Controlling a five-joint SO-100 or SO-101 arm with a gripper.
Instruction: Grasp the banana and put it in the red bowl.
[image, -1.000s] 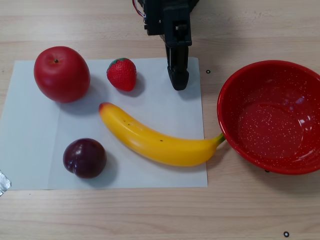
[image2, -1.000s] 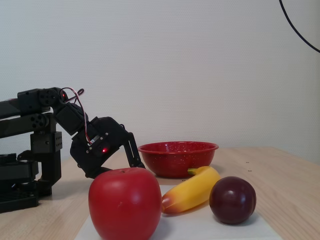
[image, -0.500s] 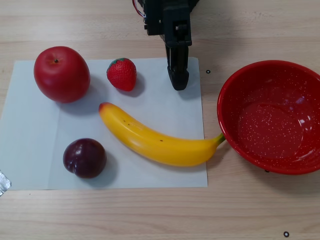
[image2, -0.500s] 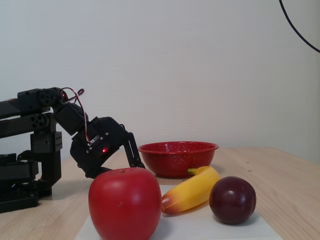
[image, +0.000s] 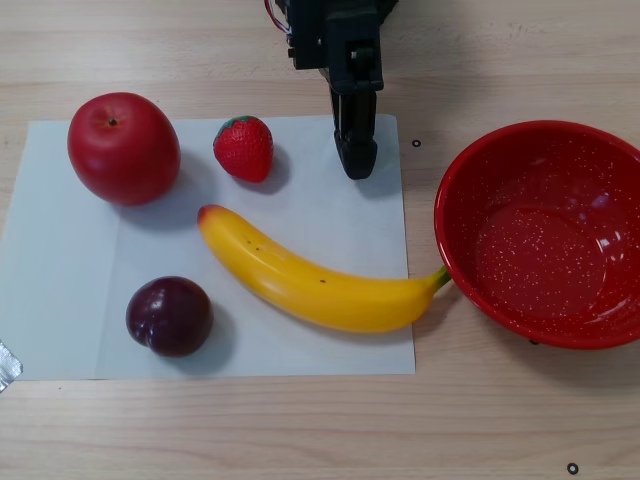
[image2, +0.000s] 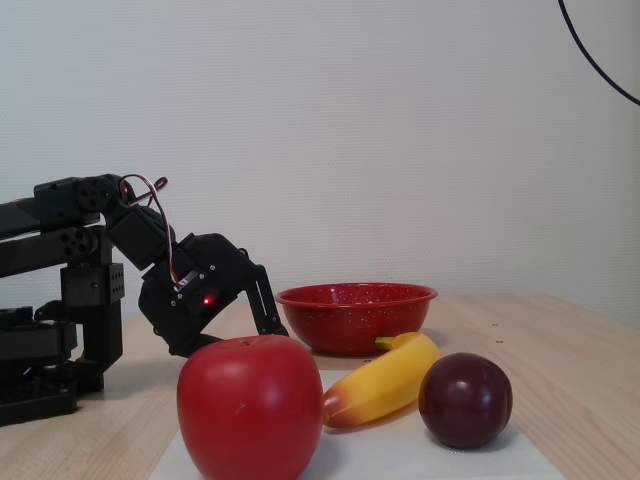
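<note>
Yellow banana untouched on the paper; the arm has barely shifted.

Glossy and curved, the banana (image: 315, 283) lies on the white paper sheet (image: 60, 300), its greenish stem just beside the rim of the red bowl (image: 455, 255), which sits empty. Around it lie a plum (image: 169, 316), an apple (image: 123, 148) and a strawberry (image: 244, 148). Compared with a second ago, the gripper (image: 357, 160) in the fixed view has crept only slightly; it holds nothing, fingers pressed together, tip low near the sheet's far edge, apart from the banana. Judging by this, the approach has scarcely begun: opening the jaws and reaching the banana come next.
</note>
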